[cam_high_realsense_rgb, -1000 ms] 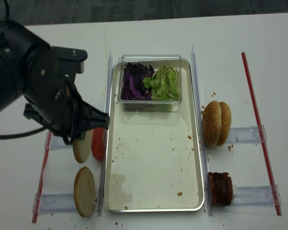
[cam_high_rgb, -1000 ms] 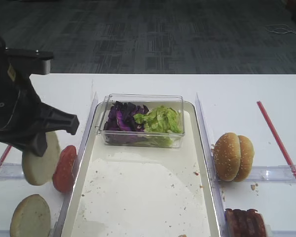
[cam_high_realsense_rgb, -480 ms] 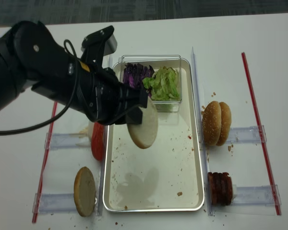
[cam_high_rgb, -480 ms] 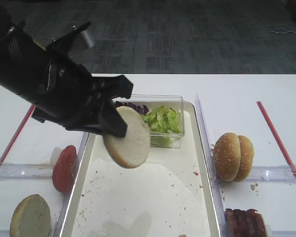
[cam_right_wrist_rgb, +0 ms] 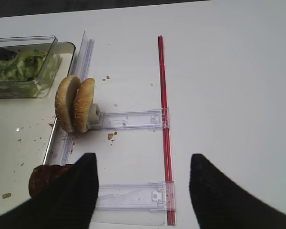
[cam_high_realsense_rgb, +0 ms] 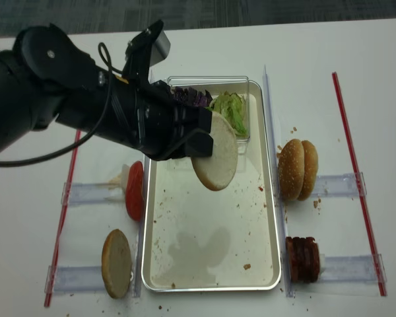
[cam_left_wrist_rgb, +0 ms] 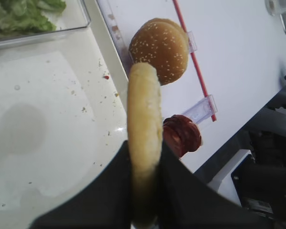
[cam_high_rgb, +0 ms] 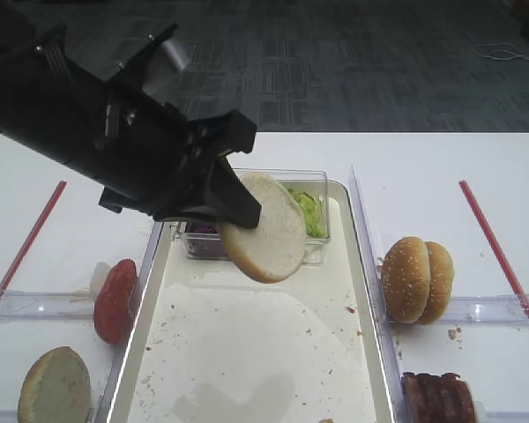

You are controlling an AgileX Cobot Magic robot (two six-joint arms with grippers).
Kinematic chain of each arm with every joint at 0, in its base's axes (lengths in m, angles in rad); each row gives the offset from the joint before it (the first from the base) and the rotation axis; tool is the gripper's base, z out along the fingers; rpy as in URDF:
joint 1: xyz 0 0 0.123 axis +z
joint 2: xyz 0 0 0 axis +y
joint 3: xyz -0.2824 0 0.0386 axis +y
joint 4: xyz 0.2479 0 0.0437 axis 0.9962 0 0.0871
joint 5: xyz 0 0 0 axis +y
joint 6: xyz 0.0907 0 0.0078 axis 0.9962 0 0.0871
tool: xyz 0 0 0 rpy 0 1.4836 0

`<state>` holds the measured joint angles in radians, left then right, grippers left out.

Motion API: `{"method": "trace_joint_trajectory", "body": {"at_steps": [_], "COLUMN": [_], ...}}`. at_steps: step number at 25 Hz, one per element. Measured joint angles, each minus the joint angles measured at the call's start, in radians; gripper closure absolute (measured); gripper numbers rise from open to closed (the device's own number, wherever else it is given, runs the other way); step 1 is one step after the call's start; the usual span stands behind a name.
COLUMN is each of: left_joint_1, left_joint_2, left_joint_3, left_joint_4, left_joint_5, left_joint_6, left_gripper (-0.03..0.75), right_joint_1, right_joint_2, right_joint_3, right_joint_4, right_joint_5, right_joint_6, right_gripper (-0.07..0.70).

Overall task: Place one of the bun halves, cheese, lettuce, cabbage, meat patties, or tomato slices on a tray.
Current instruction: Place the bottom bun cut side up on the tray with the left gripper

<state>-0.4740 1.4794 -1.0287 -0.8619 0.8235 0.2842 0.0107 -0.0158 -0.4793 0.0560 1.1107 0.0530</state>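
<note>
The large rectangular off-white tray (cam_high_rgb: 247,352) with raised metallic rim is shown bare but for crumbs and the small clear plastic box (cam_high_rgb: 313,189) at its far end. Above its middle, the round cream-white seedless bun half (cam_high_rgb: 266,229) is held on edge, clenched by the black left gripper (cam_left_wrist_rgb: 144,179). The carrying step is judged underway; lowering and release onto the tray are called for next. The right gripper (cam_right_wrist_rgb: 140,191) is seen parted, idle over the white surface (cam_right_wrist_rgb: 229,95).

Two high cameras face the bench (cam_high_rgb: 441,159), one slanting from the front, one nearly overhead, both sharing the tray (cam_high_realsense_rgb: 267,218), while each wrist camera peers close along its tool toward the sesame buns (cam_right_wrist_rgb: 76,104).
</note>
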Motion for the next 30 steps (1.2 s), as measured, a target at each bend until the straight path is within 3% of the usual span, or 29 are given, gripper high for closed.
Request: {"method": "trace_joint_trajectory", "body": {"at_steps": [18, 23, 30], "left_joint_1": [0.000, 0.002, 0.002], "left_joint_2": [0.204, 0.221, 0.246], "left_joint_3": [0.000, 0.040, 0.047], "left_joint_4": [0.000, -0.004, -0.096], "left_joint_5": [0.009, -0.008, -0.023], "left_joint_6": [0.045, 0.064, 0.145], "left_gripper": [0.620, 0.620, 0.622], "right_joint_1": [0.000, 0.000, 0.000], "right_joint_2": [0.000, 0.000, 0.000], "right_joint_3": [0.000, 0.000, 0.000], "right_joint_4": [0.000, 0.000, 0.000], "right_joint_5": [0.000, 0.000, 0.000], "right_joint_6": [0.000, -0.002, -0.004], "right_gripper": [0.167, 0.167, 0.167]}}
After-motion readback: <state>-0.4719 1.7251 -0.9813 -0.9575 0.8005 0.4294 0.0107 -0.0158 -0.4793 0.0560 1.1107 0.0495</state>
